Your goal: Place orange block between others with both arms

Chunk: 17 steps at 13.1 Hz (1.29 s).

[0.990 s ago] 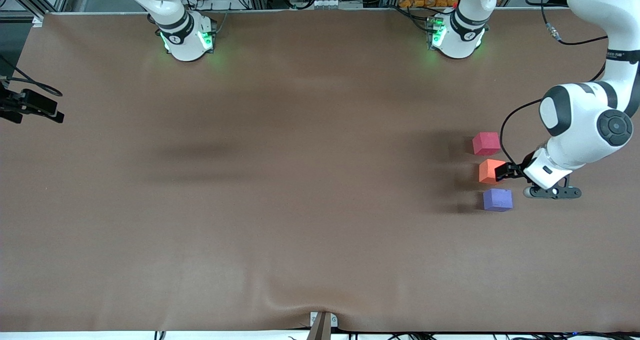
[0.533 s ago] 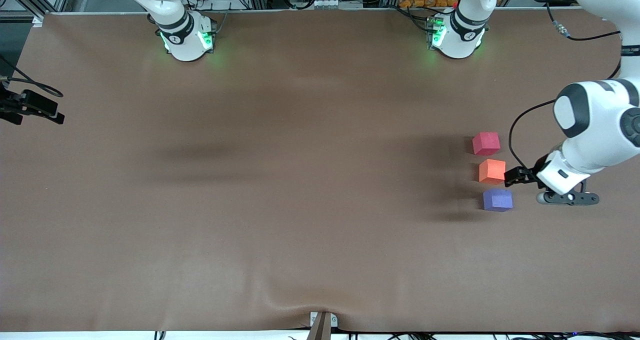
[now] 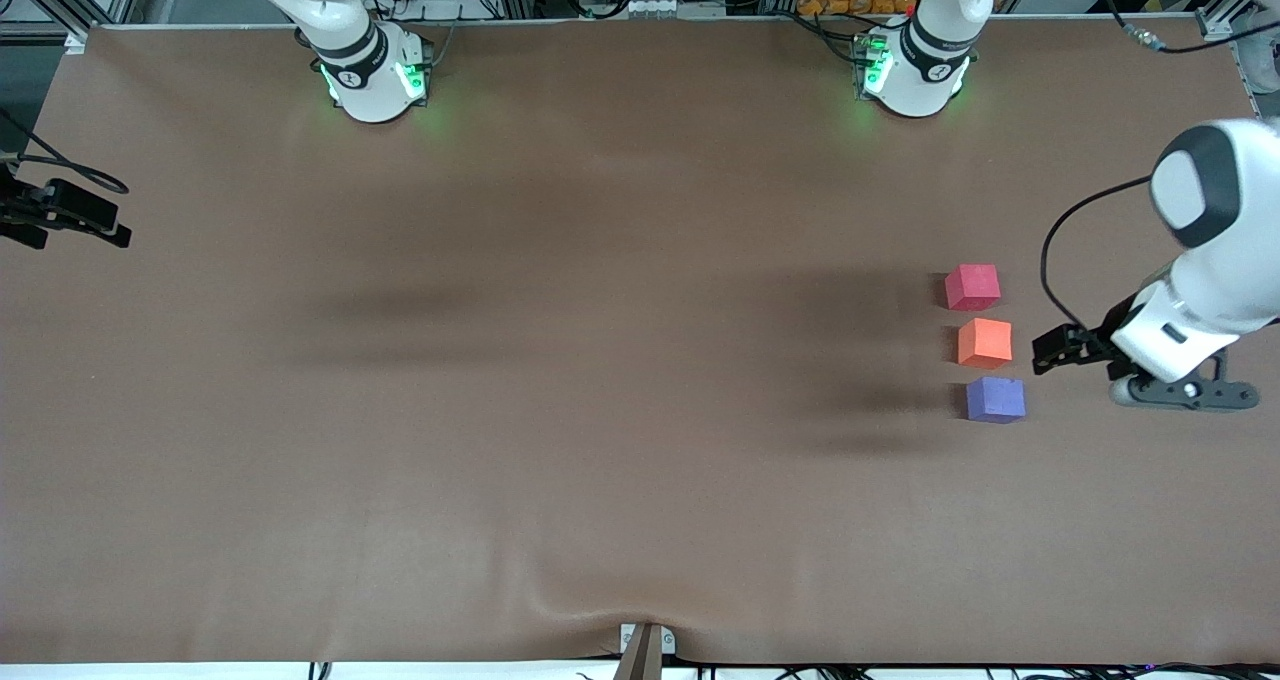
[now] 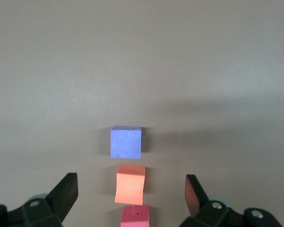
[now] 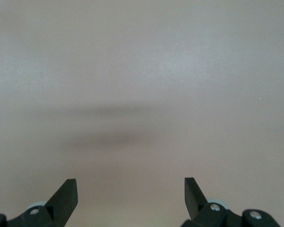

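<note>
orange block (image 3: 985,342) sits between 2 others | left tool (image 3: 1052,349) wide open, empty, well above it | right tool (image 5: 131,198) wide open, empty, over bare worktop (image 3: 600,360) | risk: left tool could knock the row if it came back down

The front camera looked down from high across the table (image 3: 600,410), facing both bases. Each wrist camera looked down between its own fingers. Front and left wrist views shared the three cubes (image 4: 130,183).

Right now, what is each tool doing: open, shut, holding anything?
Left tool: open, holding nothing, high above the blocks.
Right tool: open, holding nothing, over bare table.
</note>
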Tool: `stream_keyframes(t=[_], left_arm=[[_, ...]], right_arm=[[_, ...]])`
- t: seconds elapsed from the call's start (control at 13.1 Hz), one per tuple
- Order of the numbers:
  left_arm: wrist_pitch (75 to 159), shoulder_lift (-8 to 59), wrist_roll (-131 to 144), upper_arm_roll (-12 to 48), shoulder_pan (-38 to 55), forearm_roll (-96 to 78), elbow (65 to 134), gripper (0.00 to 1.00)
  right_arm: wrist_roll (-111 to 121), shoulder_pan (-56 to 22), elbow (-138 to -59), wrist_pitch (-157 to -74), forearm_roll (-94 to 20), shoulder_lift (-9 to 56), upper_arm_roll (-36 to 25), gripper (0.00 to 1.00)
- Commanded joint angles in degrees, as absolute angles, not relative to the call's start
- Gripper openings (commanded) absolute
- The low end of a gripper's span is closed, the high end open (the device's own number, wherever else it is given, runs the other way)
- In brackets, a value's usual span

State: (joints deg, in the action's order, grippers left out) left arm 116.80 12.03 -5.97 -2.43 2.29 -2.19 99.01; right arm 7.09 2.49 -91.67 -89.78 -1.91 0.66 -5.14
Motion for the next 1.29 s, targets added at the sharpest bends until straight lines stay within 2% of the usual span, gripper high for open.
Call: stream_keyframes(t=[0.0, 0.15, 0.53, 1.22], left_arm=[[111.0, 8.8, -5.1, -4.2, 4.2, -1.9, 95.7, 1.00], [105.1, 6.8, -4.8, -4.3, 4.3, -2.0, 93.2, 1.00], [93.0, -0.3, 2.6, -3.3, 4.4, -1.6, 92.7, 1.00], [91.5, -1.1, 3.0, -3.2, 4.0, 1.9, 92.8, 1.00]], right_arm=[[6.5, 3.2, -90.7, -89.1, -1.5, 1.1, -4.5, 1.00], [6.5, 3.3, -90.7, -89.1, -1.5, 1.1, -4.5, 1.00], [6.5, 3.6, -90.7, -89.1, -1.5, 1.1, -4.5, 1.00], [6.5, 3.6, -90.5, -89.4, -1.5, 1.1, -4.6, 1.00]])
